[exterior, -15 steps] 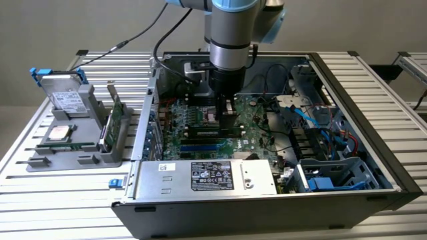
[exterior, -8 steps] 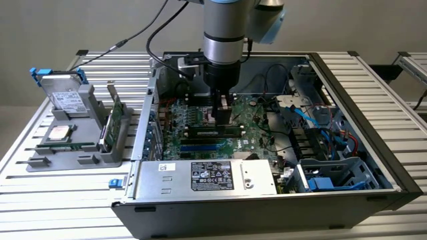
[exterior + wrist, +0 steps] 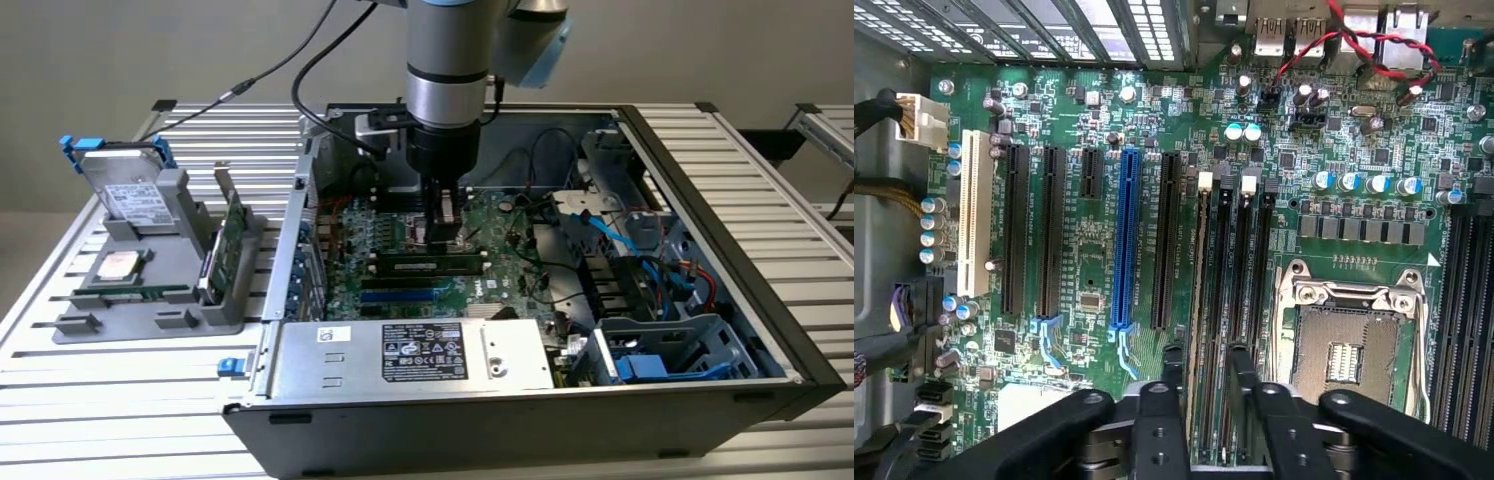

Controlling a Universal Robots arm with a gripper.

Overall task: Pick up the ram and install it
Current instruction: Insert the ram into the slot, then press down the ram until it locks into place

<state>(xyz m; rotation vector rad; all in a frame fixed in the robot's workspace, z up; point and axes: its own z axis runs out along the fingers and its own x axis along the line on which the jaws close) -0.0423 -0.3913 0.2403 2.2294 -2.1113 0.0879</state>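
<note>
The ram [image 3: 427,265], a long narrow stick with dark chips, stands on edge in a memory slot of the motherboard [image 3: 400,225] inside the open computer case. My gripper [image 3: 447,232] hangs straight down over the board, just behind the stick in the exterior view. In the wrist view the ram [image 3: 1200,290] shows as a thin edge running along the slot. The gripper [image 3: 1204,370] straddles that line with its black fingers [image 3: 1160,405] apart. They do not visibly touch it.
The empty processor socket [image 3: 1351,345] lies beside the memory slots. Cables [image 3: 607,235] and drive bays fill the case's right side, with the power supply [image 3: 420,355] in front. A grey fixture [image 3: 147,290] at the exterior view's left holds a drive, a silver chip, a narrow green strip and a bracketed green card [image 3: 230,240].
</note>
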